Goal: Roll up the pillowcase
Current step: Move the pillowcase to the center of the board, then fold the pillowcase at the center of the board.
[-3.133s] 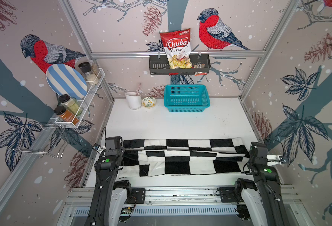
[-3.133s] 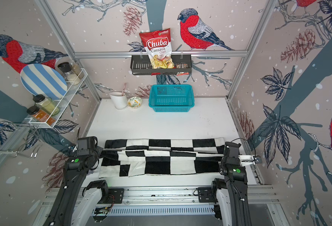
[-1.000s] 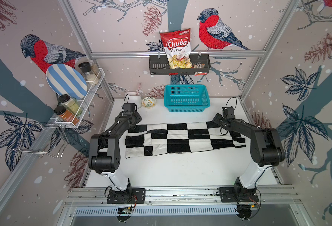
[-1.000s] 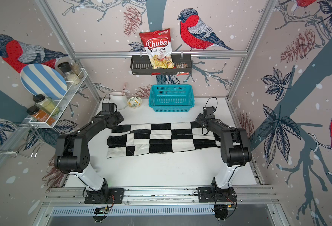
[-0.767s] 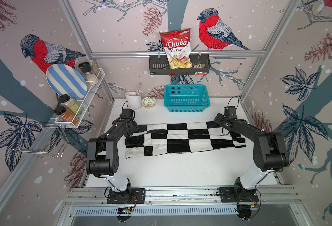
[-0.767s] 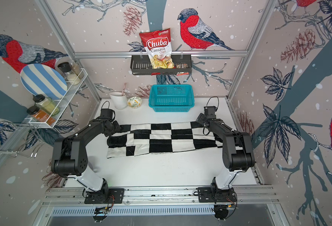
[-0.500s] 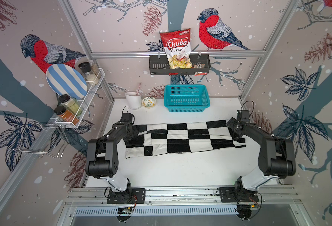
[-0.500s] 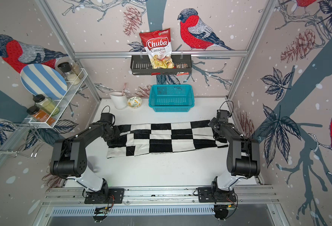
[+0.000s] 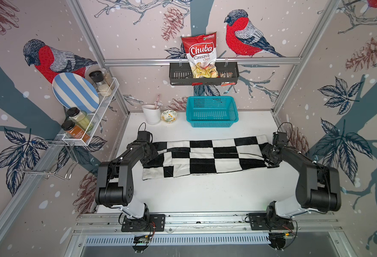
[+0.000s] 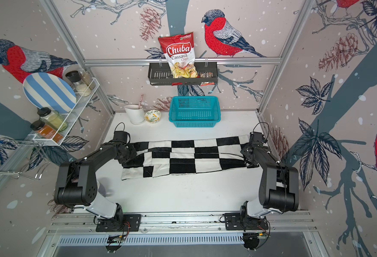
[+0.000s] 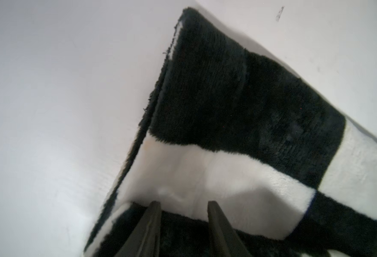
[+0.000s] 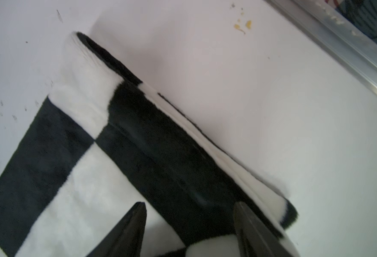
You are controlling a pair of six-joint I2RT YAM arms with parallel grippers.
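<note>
The pillowcase (image 9: 205, 155) (image 10: 183, 155) lies folded lengthwise into a long checkered band across the bench (image 9: 205, 195). It runs from near the left edge to near the right edge, roughly parallel to the far edge and a little closer to it than to the front edge. In both top views a fold line runs along its length, and the near strip at the left end sticks out flat from under the upper layer.

The left gripper (image 9: 153, 155) (image 10: 128, 155) points down onto the left end of the band, about midway across its width. In the left wrist view the gripper (image 11: 183, 203) has its fingers (image 11: 154, 213) parted by a narrow gap, the tips where a white square of the pillowcase (image 11: 238, 100) meets a black one. No fabric is bunched between them. Whether the tips press the cloth I cannot tell.

The right gripper (image 9: 269, 156) (image 10: 248, 156) stands over the right end. In the right wrist view its fingers (image 12: 136, 218) are spread wide around the gripper point (image 12: 189, 205), straddling a black stripe of the pillowcase (image 12: 149, 155) close to the stacked layer edges. A white fold bulges up between them, and nothing is pinched.

A teal basket (image 9: 212, 122) sits at the middle of the far edge, well apart from the band. A white cup (image 9: 151, 114) and a small bowl (image 9: 169, 116) stand toward the far left corner.
</note>
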